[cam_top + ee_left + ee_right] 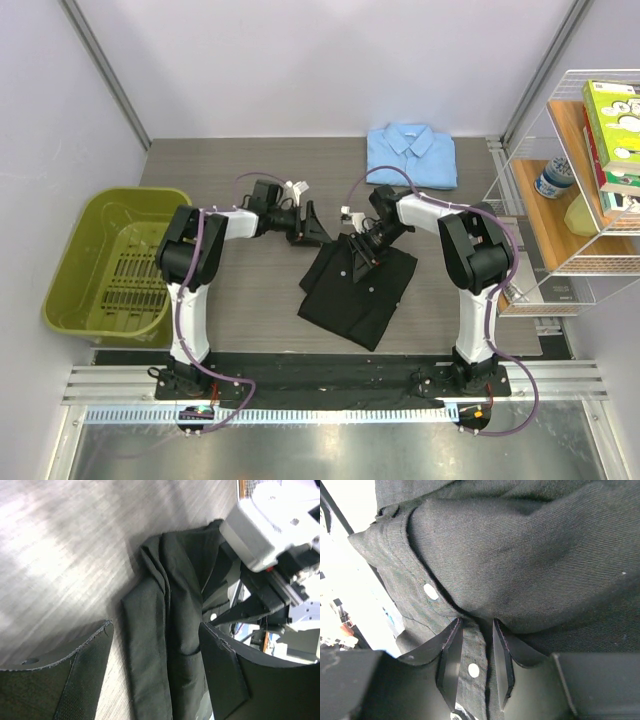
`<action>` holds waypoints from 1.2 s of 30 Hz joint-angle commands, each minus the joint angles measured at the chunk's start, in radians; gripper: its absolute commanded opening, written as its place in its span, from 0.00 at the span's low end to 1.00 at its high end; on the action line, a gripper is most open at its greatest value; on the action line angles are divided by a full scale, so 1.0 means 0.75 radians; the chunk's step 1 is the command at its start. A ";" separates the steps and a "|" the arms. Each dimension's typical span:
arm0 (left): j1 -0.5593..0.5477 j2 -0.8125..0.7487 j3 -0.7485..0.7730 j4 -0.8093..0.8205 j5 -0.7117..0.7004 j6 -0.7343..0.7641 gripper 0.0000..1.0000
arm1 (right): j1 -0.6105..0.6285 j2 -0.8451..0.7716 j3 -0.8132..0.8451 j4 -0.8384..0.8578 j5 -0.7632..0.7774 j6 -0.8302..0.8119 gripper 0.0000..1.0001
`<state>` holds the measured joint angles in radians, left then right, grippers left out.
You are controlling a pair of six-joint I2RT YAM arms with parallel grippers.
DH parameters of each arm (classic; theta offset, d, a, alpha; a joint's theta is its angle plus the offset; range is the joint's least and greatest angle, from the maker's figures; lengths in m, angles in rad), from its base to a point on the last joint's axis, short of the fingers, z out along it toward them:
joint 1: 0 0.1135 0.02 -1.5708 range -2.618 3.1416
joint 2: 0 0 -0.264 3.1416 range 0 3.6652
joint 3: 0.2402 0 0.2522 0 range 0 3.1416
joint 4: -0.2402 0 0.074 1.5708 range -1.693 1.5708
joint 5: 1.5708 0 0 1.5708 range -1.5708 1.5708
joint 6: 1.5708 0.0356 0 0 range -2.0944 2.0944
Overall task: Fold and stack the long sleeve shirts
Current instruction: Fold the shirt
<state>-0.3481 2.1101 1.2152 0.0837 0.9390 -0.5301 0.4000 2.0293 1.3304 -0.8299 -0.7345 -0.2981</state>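
We saw the black shirt lying partly folded on the table, the blue shirt folded at the far edge. Our right gripper rested part open on the black shirt's button strip; the left gripper stood wide, seemingly just clear of the cloth.

The loose shirt lies centred on the table, folded shirt behind it, bin at left, rack at right; my left gripper seems just beside the loose shirt's rear-left corner.
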 commanded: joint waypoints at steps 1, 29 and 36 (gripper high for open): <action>-0.027 0.054 -0.137 -0.144 -0.103 0.085 0.71 | 0.007 0.041 0.034 0.070 0.096 -0.055 0.37; -0.158 -0.009 -0.234 0.120 0.022 -0.136 0.42 | 0.009 0.041 0.022 0.078 0.086 -0.040 0.38; -0.039 -0.175 0.186 -0.669 -0.249 0.293 0.00 | -0.052 -0.090 0.083 0.039 -0.030 0.056 0.58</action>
<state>-0.4473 2.0789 1.1244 -0.0307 0.9508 -0.5686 0.3962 2.0335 1.3533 -0.8452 -0.7631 -0.2813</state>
